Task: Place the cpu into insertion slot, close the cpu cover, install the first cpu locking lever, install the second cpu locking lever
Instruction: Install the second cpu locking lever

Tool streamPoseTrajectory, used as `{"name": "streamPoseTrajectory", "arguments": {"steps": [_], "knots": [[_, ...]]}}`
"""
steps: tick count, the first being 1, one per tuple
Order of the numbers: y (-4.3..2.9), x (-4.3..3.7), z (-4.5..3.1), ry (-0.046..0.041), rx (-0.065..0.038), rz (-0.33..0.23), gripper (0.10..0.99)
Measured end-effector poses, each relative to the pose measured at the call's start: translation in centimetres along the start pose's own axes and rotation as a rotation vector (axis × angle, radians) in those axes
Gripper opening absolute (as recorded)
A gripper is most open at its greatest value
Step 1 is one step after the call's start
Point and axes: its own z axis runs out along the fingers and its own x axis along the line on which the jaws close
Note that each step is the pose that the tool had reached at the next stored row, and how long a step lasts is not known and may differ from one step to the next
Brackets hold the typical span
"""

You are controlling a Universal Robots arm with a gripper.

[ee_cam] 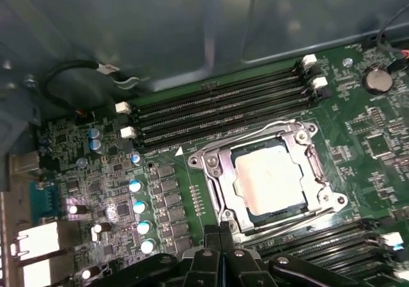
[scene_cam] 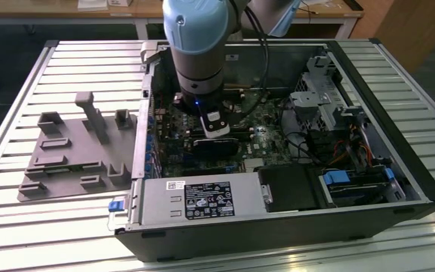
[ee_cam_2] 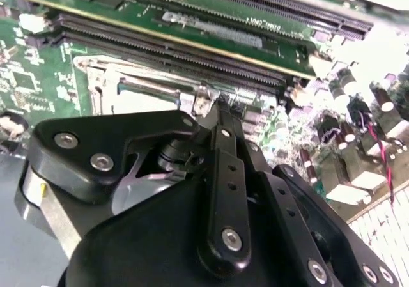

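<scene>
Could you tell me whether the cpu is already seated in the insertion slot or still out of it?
In. In the first wrist view the cpu lies flat inside the insertion slot, with the cpu cover framing it. The gripper sits at the slot's edge.

— What do you have in front of you?
— You're looking at an open computer case lying on a slatted metal table. Your arm reaches straight down into it, over the green circuit board.
— And the gripper?
— You can see the gripper low over the board, its tip pale; how its fingers stand, you can't tell.
— Anything beside the case?
— A grey moulded fixture lies on the table at the exterior view's left. A grey power supply sits along the case's near edge.
</scene>
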Motion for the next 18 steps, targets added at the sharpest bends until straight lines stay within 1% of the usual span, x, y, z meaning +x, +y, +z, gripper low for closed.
{"name": "streamPoseTrajectory", "arguments": {"steps": [2,3,6,8,10,12,18], "knots": [[0.12,0.01,-0.39,-0.0018,0.004,0.002,0.106],[0.17,0.0,-0.5,-0.0043,0.008,0.005,0.106],[0.26,-0.03,-0.77,-0.0174,0.033,0.021,0.106],[0.35,-0.06,-0.81,-0.0244,0.044,0.033,0.106],[0.49,-0.21,-0.78,-0.0294,0.052,0.041,0.106],[0.65,-0.46,-0.73,-0.0319,0.055,0.046,0.106],[1.23,-1.5,-0.56,-0.0356,0.057,0.057,0.106]]}}
